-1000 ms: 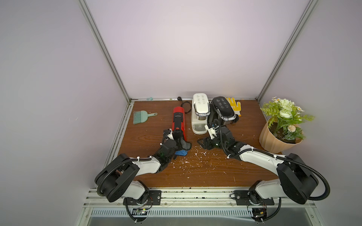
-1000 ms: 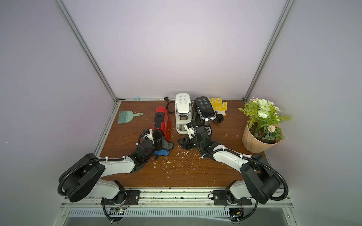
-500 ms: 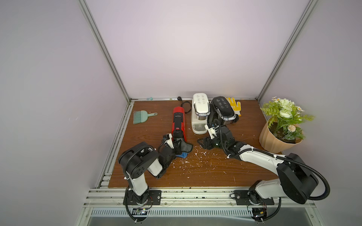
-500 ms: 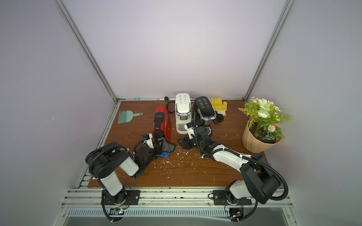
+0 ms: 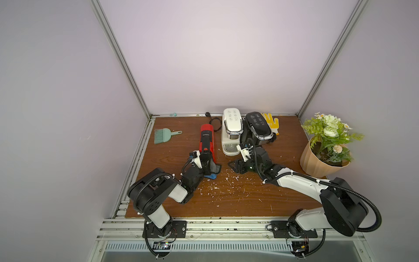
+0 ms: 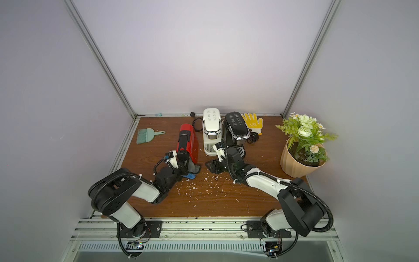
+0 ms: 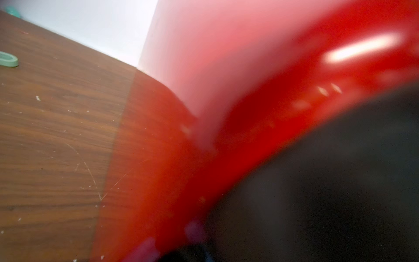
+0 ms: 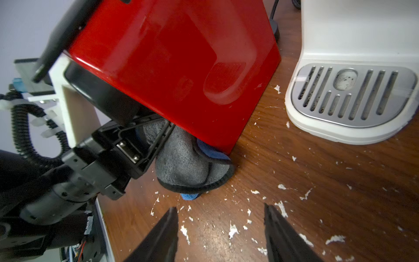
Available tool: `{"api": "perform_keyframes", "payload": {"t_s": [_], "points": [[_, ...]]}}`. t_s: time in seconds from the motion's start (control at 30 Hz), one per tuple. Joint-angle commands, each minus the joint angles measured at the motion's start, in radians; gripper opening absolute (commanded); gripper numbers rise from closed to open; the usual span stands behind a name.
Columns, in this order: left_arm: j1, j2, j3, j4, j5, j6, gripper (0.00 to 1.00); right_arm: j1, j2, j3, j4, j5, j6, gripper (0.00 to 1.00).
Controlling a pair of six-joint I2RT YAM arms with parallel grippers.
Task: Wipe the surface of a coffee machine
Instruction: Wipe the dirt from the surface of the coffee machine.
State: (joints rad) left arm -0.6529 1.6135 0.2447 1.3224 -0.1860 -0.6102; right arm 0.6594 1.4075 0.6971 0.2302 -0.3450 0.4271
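Red coffee machine (image 5: 206, 143) stands on the worktop (image 5: 238, 199), left of centre in both top views. My left pincer (image 8: 156, 128) pinches a grey-blue cloth (image 8: 181, 163), apparently pressed against the machine's lower front. My right pincer (image 8: 220, 207) hangs spread and empty over white crumbs (image 8: 231, 231), near centre of both top views.

1. A narrow strip of worktop (image 5: 219, 160) lay open between the red coffee machine (image 5: 206, 141) and the white coffee machine (image 5: 230, 132); the right gripper (image 5: 234, 166) stood at its mouth.
2. The left gripper (image 5: 207, 165) and cloth (image 5: 215, 169) blocked the red coffee machine's front.
3. Wide room lay between that machine and the brush (image 5: 162, 136).
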Motion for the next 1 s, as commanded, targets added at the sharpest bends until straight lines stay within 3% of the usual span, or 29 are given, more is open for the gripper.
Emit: {"api": "perform_keyframes", "payload": {"t_s": [0.0,0.33,0.5,0.7,0.97], "points": [[-0.014,-0.052,-0.003,0.129,-0.009,0.066,0.0,0.0,0.006,0.024,0.03,-0.015,-0.019,0.63],[0.029,0.169,0.053,0.322,-0.039,0.06,0.0,0.0,-0.009,0.031,0.001,-0.02,-0.028,0.63],[0.035,0.223,0.09,0.268,-0.082,0.046,0.0,-0.001,-0.03,0.024,-0.014,-0.009,-0.037,0.63],[0.055,0.238,0.135,0.047,-0.074,-0.023,0.0,-0.001,-0.048,0.009,-0.016,0.0,-0.045,0.63],[0.056,0.14,0.028,-0.055,-0.14,-0.049,0.0,0.0,-0.026,0.014,0.002,-0.009,-0.039,0.63]]}}
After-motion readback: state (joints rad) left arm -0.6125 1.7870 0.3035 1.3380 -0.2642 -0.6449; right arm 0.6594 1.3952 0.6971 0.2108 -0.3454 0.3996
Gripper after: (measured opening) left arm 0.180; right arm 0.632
